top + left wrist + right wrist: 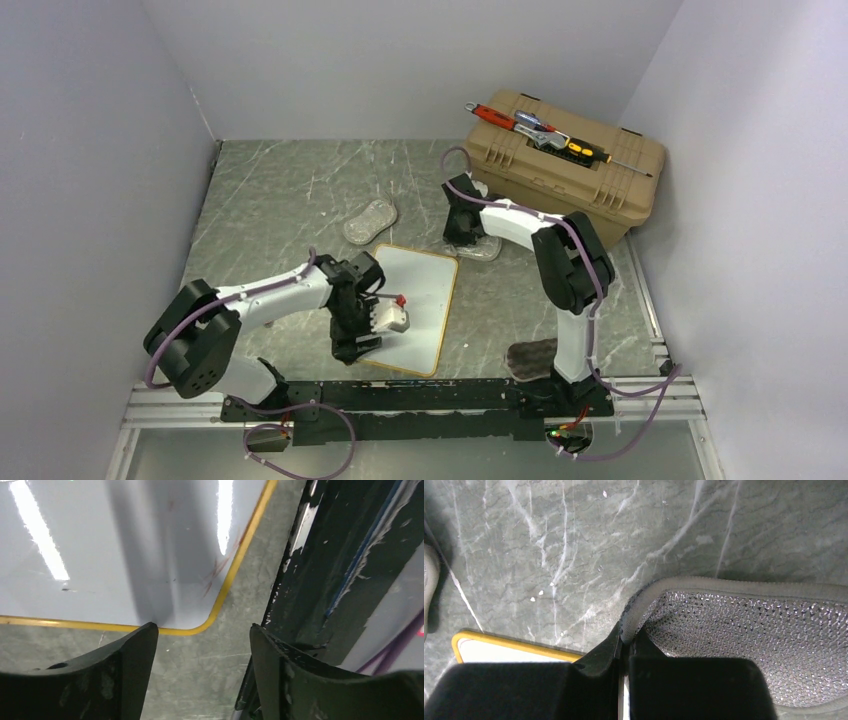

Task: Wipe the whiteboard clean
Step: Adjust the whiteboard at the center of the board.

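Grey-green stone with pale streaks makes up the table (pixel 280 190), and white walls stand round it; the whiteboard (pixel 422 285) lies flat near the middle, close to the black rail (pixel 420 395) at the near edge; a thin yellow frame runs round it; its face looks white, with a few faint reddish marks (pixel 215 572) by one corner. The left gripper (pixel 362 348) hangs over the near left corner of the board; its fingers (pixel 125 665) stand apart with nothing between them. The right gripper (pixel 467 238) is down by the far right corner of the board; its fingers are pressed together on the rim of a grey mesh pad (pixel 734 635). A tan toolbox (pixel 560 170) sits far back on the right; tools (pixel 540 130) lie on its lid.
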